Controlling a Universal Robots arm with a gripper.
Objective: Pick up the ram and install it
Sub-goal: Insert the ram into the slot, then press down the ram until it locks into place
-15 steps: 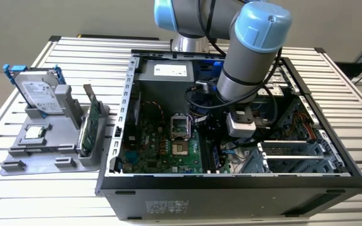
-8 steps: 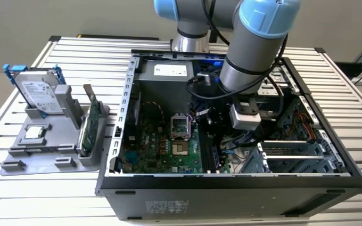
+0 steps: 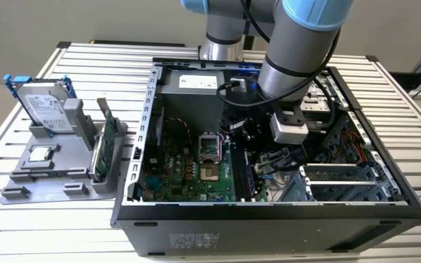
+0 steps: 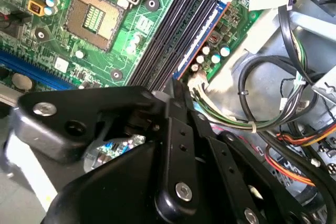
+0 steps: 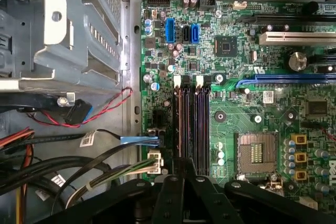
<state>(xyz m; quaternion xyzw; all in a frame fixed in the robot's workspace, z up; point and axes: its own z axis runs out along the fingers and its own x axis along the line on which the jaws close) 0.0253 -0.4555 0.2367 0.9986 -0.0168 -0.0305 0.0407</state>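
One arm reaches down into the open computer case, which sits on the slatted worktop. Its gripper hangs low over the memory slots of the green board. In the second wrist view I see the ram as a thin blue-edged strip. It stands on edge along the outermost slot, at the board's edge nearest the loose cables. Its near end runs under the gripper, so I cannot tell whether the closing fingers are clamped on it. In the first wrist view the gripper covers the near ends of the slots, beside the empty processor socket. Toward the worktop's edge on the exterior view's left, a grey tray holds a hard drive and a green card, both upright.
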